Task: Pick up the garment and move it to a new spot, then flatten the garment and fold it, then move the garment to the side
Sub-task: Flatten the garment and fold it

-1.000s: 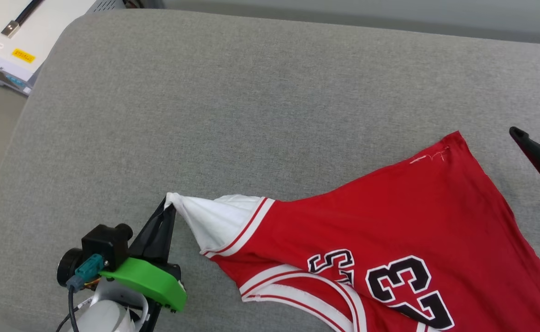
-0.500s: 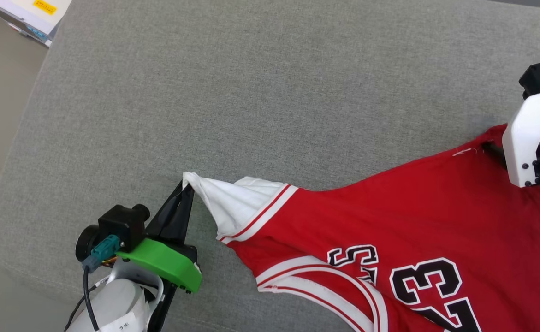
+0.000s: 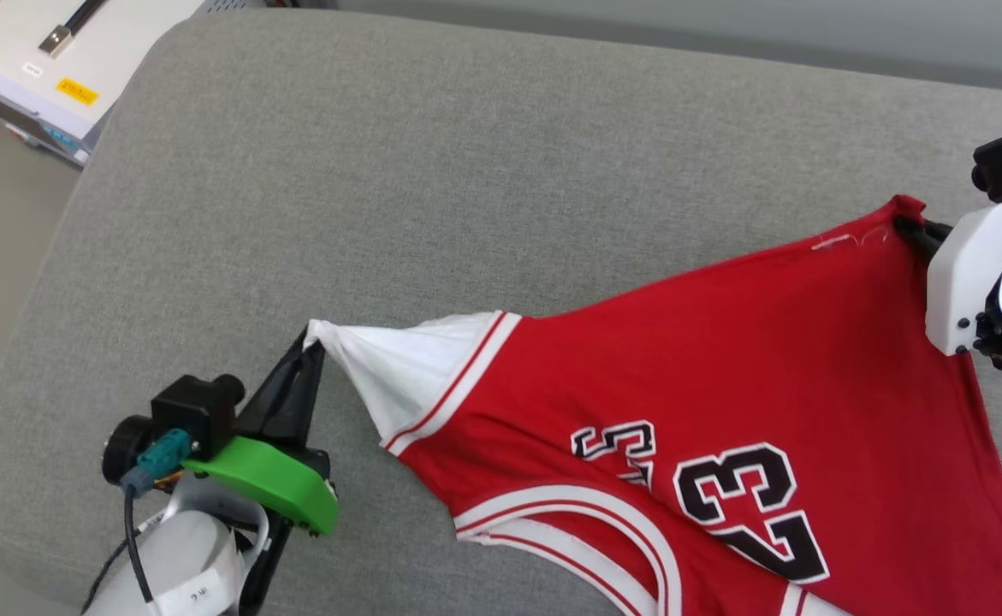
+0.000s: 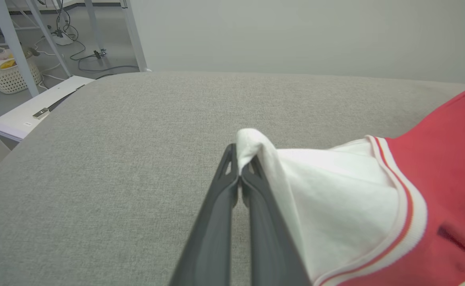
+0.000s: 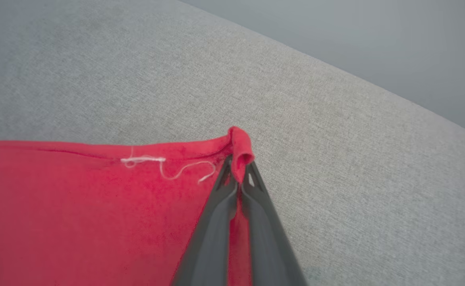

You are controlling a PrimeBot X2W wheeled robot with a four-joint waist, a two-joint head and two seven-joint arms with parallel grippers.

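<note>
A broad grey cushion (image 3: 466,171) carries everything. The garment (image 3: 723,359), a red shirt with dark white-edged numerals on its chest, lies across the cushion's right and lower part, pulled taut between the two arms so that its upper edge runs in a shallow sag from lower left to upper right.

The left pincer (image 3: 311,338) sits at the garment's far left point. Its jaws are pressed together on the tip of the white sleeve (image 3: 389,368), which bunches over the fingertips in the left wrist view and fans out to the right toward the striped trim.

The right pincer (image 3: 910,227) is at the garment's upper right corner, jaws closed on the red hem corner (image 5: 240,149), which curls over the fingertips.

A loose white thread (image 5: 153,161) trails along the hem just left of that grip.
</note>
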